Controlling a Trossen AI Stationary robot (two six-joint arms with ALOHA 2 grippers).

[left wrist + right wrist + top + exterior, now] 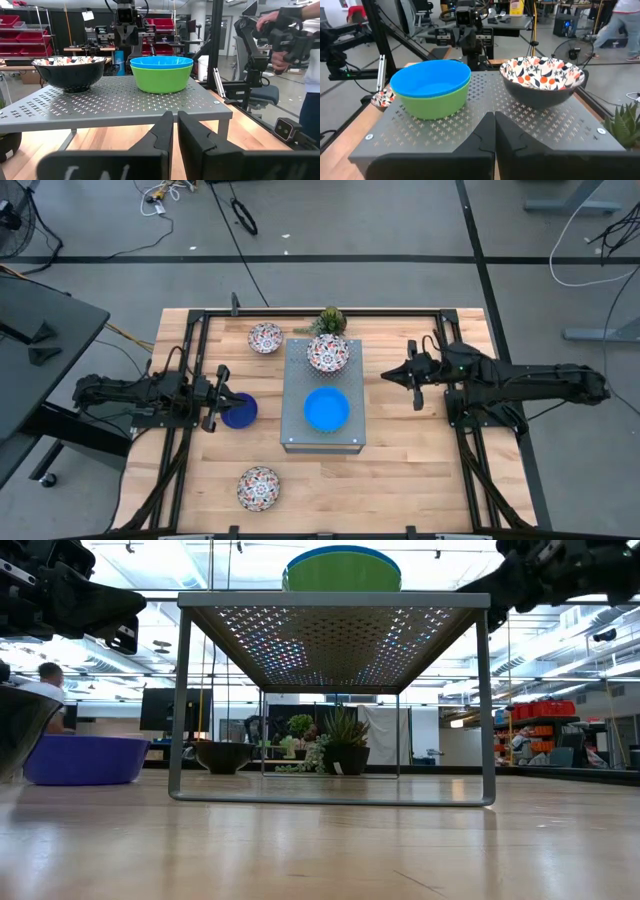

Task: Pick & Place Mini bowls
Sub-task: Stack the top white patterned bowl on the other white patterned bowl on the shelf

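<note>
While nested, light blue bowl (326,409) tops green bowl (439,103).

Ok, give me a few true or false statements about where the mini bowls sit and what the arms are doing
1. The light blue bowl is nested in the green bowl on the grey perforated box. True.
2. A floral bowl also sits on the box. True.
3. The dark blue bowl is on the box. False: it sits on the table, beside the left end effector.
4. The right end effector holds a bowl. False: it is shut and empty.
</note>
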